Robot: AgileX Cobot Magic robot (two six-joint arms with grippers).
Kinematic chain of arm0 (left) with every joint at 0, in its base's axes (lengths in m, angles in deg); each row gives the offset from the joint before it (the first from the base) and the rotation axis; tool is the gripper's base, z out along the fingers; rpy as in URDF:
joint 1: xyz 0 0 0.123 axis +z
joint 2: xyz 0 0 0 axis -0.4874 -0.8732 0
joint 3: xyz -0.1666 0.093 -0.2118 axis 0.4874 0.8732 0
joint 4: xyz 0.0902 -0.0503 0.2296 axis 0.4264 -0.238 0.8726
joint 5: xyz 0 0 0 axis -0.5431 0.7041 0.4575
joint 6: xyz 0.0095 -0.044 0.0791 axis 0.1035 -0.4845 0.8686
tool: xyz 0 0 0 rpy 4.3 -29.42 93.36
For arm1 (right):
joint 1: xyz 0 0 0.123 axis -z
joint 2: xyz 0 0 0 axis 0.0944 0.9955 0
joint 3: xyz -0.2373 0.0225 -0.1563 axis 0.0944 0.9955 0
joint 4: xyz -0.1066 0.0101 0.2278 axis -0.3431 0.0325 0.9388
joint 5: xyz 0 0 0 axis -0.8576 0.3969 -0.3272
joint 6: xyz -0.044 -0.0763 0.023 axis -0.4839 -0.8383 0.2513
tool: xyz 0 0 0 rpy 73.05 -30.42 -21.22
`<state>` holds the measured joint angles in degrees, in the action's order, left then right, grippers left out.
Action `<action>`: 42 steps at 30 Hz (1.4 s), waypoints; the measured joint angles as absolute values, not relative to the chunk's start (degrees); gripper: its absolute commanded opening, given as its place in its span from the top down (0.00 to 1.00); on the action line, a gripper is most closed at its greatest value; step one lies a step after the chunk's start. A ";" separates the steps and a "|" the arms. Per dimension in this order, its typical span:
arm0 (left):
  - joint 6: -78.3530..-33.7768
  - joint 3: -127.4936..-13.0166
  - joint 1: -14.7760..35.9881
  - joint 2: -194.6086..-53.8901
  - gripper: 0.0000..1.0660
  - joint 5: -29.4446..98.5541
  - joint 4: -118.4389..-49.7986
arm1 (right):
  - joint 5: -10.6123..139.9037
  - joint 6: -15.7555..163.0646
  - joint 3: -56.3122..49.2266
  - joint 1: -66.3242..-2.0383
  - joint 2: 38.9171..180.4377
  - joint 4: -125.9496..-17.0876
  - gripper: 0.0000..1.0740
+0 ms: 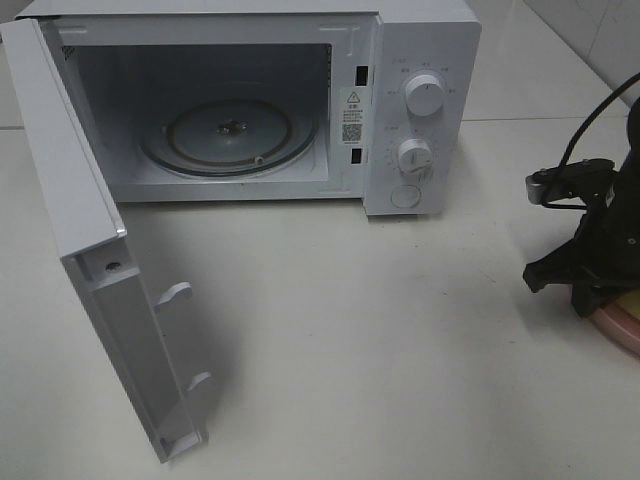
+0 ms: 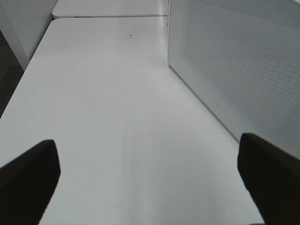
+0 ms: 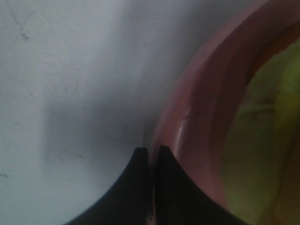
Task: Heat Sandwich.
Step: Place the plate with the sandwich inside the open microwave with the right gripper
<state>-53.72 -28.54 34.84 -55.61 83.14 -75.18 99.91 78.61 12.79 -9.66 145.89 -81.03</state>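
Observation:
The sandwich (image 3: 274, 122) shows as blurred yellow-green filling on a round pink plate (image 3: 206, 108). In the exterior high view only a sliver of the plate (image 1: 622, 325) shows at the right edge, under my right arm. My right gripper (image 3: 151, 157) has its two black fingertips pressed together at the plate's rim; in the exterior high view it (image 1: 590, 290) hangs over the plate. My left gripper (image 2: 150, 173) is open and empty, low over the table beside the microwave's open door. It is out of the exterior high view.
A white microwave (image 1: 420, 110) stands at the back with its door (image 1: 100, 290) swung fully open to the left. Its glass turntable (image 1: 230, 135) is bare. Two knobs (image 1: 425, 97) are on its right panel. The white table (image 1: 380, 340) lies in front.

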 measured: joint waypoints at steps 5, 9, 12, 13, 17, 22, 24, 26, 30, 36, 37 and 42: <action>-53.72 -28.54 34.84 -55.61 0.08 83.14 -75.18 | 100.03 79.24 12.79 -9.72 145.89 -81.77 1.00; -53.72 -28.54 34.84 -55.61 0.08 83.14 -75.18 | 100.60 82.05 12.67 -9.83 145.89 -84.18 1.00; -53.72 -28.54 34.84 -55.61 0.08 83.14 -75.18 | 101.92 85.43 12.67 -10.80 145.77 -88.02 1.00; -53.72 -28.54 34.84 -55.61 0.08 83.14 -75.18 | 101.92 85.43 12.67 -10.80 145.77 -88.02 1.00; -53.72 -28.54 34.84 -55.61 0.08 83.14 -75.18 | 103.98 89.04 12.67 -13.44 145.43 -90.71 1.00; -53.72 -28.54 34.84 -55.61 0.08 83.14 -75.18 | 105.58 91.85 12.67 -15.50 145.14 -92.89 1.00; -53.72 -28.54 34.84 -55.61 0.08 83.14 -75.18 | 106.44 93.16 12.67 -16.53 144.69 -93.81 1.00; -53.72 -28.54 34.84 -55.61 0.08 83.14 -75.18 | 107.53 94.48 12.67 -17.97 143.37 -95.12 1.00; -53.72 -28.54 34.84 -55.61 0.08 83.14 -75.18 | 109.37 94.83 12.67 -19.40 142.05 -95.75 1.00; -53.72 -28.54 34.84 -55.61 0.08 83.14 -75.18 | 112.34 94.83 12.67 -21.46 141.25 -95.81 1.00; -53.72 -28.54 34.84 -55.61 0.08 83.14 -75.18 | 112.92 94.83 12.67 -21.98 141.02 -95.81 1.00; -53.72 -28.54 34.84 -55.61 0.08 83.14 -75.18 | 115.67 94.83 12.67 -24.90 138.96 -95.75 1.00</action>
